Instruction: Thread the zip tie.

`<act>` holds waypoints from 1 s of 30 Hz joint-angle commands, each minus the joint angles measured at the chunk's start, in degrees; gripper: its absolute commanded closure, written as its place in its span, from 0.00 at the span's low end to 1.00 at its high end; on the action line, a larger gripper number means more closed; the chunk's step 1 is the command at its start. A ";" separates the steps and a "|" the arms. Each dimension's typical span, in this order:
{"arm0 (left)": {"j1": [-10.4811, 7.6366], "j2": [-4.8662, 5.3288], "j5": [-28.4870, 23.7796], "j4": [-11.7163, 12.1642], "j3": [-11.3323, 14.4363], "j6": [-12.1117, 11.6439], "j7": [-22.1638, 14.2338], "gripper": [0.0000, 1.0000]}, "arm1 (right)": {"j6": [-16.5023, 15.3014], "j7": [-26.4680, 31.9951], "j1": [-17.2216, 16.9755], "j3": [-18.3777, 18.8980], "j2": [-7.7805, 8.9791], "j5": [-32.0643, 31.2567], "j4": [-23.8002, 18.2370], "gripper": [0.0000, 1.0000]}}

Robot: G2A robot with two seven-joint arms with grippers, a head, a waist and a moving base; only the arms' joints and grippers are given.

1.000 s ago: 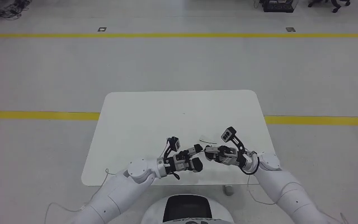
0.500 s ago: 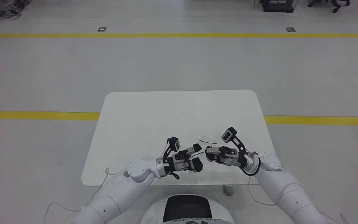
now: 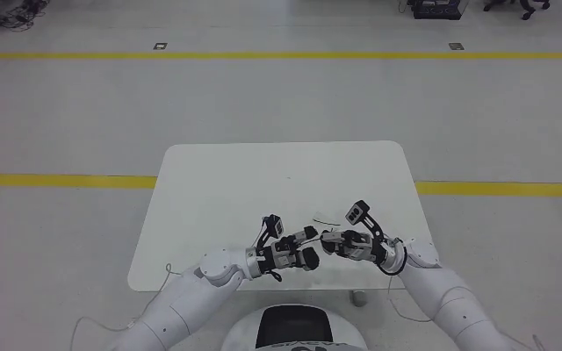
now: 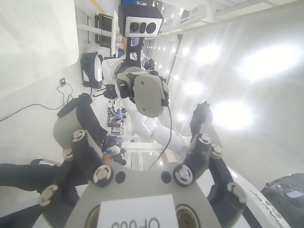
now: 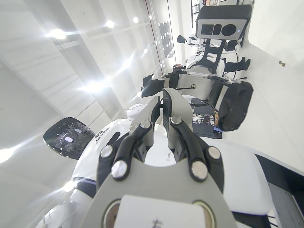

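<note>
The zip tie (image 3: pixel 323 217) is a thin dark strip between the two grippers, over the front middle of the white table. In the right wrist view a thin dark line with a small loop (image 5: pixel 187 87) runs off past my right fingertips. My right gripper (image 3: pixel 326 236) (image 5: pixel 161 96) has its fingers pressed together, apparently pinching that strip. My left gripper (image 3: pixel 311 245) (image 4: pixel 140 106) faces it tip to tip and stands open, its black-padded fingers (image 5: pixel 235 105) spread on either side of the right fingertips. The left wrist view shows the right gripper (image 4: pixel 147 96) head-on between those fingers.
Both arms are held well above the white table (image 3: pixel 263 175), close to its front edge (image 3: pixel 228 285). The far half of the tabletop is bare. Grey floor with yellow lines (image 3: pixel 79 181) surrounds the table.
My right gripper has edged very slightly toward the left one. Everything else looks the same.
</note>
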 commanded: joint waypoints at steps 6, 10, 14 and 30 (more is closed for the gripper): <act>0.12 0.09 0.11 -0.07 -0.12 -0.12 -0.29 0.60 | 0.72 -0.15 0.34 0.33 0.03 -1.80 0.36 1.00; 0.25 0.19 0.17 -0.16 -0.29 -0.14 -0.40 0.69 | 1.06 -0.15 0.35 0.98 0.24 -3.11 0.53 1.00; 0.16 0.30 0.95 -0.30 -0.11 0.53 -1.22 0.76 | 1.82 -0.14 0.30 1.60 0.57 -5.25 0.42 1.00; -0.08 0.60 3.39 -0.91 0.17 1.60 -0.70 0.93 | 4.22 -1.00 -1.05 2.77 1.48 -10.76 -1.63 1.00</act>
